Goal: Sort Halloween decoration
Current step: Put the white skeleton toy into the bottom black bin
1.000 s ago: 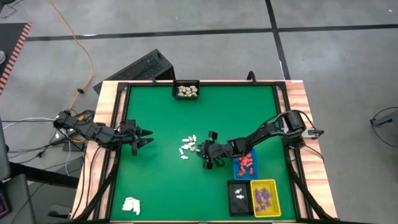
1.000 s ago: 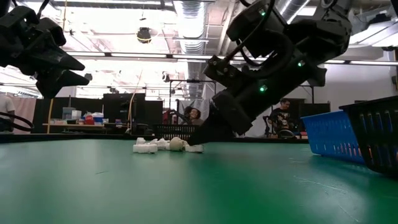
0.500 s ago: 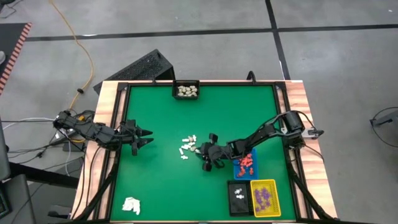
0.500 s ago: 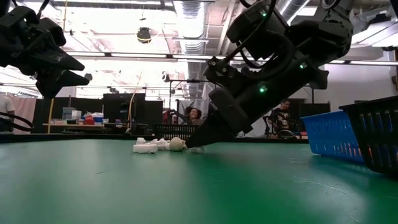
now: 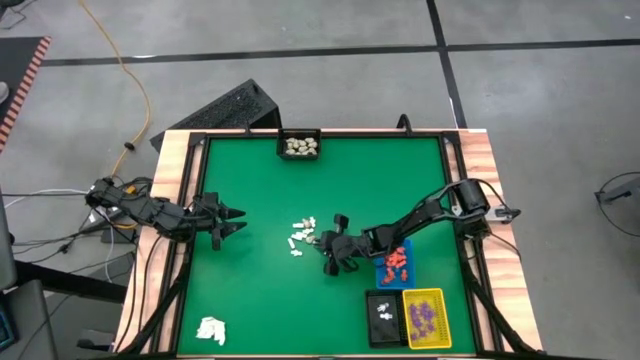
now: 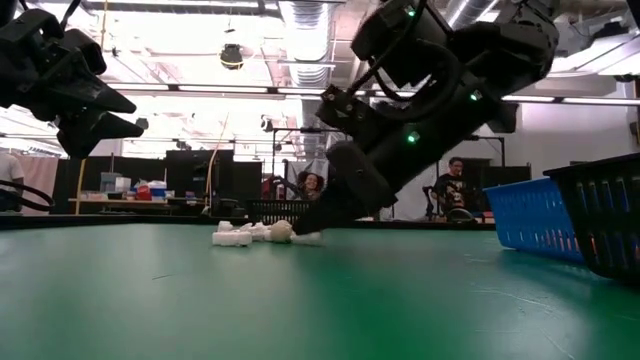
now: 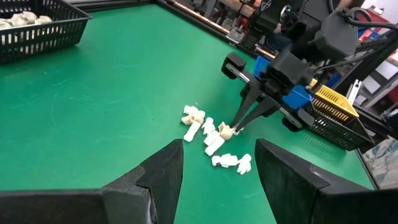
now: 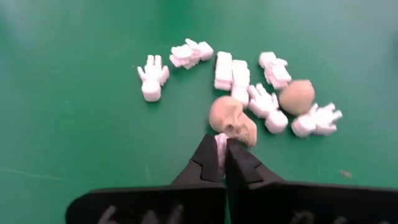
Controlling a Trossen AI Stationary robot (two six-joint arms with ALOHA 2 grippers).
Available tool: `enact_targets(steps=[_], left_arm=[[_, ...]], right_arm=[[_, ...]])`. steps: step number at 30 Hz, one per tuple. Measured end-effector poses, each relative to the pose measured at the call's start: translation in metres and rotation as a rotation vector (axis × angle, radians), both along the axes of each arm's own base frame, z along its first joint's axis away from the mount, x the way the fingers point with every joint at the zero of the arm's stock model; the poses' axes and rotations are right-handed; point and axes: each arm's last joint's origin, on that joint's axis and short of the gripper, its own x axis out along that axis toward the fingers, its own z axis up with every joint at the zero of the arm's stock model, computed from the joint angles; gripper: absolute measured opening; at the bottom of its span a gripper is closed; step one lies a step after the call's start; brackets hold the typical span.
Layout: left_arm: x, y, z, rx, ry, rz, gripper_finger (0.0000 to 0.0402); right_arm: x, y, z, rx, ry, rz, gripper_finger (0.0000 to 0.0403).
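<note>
A small pile of Halloween decoration pieces (image 5: 303,236), white figurines and cream skulls, lies on the green table near its middle. My right gripper (image 8: 222,148) reaches in from the table's right and is shut on a white piece at the pile's near-right edge, next to a cream skull (image 8: 231,119). My left gripper (image 7: 216,163) hangs open above the table's left side, touching nothing. My right gripper pinches a small white piece (image 8: 220,143) between its two fingertips, right beside the cream skull. The fingers slant down from the table's right side. The fingertips (image 6: 312,226) are down at the table top, and the piece sits low at the table among the pile.
A black tray (image 5: 300,147) of cream pieces stands at the far edge. At the near right stand a blue tray (image 5: 396,263) with orange-red pieces, a black tray (image 5: 382,315) with white ones and a yellow tray (image 5: 425,317) with purple ones. A white wad (image 5: 211,329) lies at the near left.
My right gripper has reached a little farther toward the pile, its tips down at the table, and has shut on a white piece at the pile's edge. The pile has stayed where it was.
</note>
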Motion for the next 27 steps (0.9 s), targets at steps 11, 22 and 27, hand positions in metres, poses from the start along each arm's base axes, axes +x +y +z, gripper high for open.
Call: enact_targets(steps=[11,22,27], left_arm=[[0.000,0.000,0.000,-0.012,-0.004,-0.006,0.0189],[0.000,-0.001,0.000,-0.026,-0.002,-0.023,0.0189],[0.000,-0.001,0.000,-0.017,-0.002,-0.025,0.0189]], right_arm=[[-0.004,0.029,0.054,-0.039,0.028,0.108,0.0001],[-0.102,0.095,0.127,0.238,0.164,0.139,0.0000],[-0.150,0.121,0.141,0.390,0.222,0.116,0.0000]])
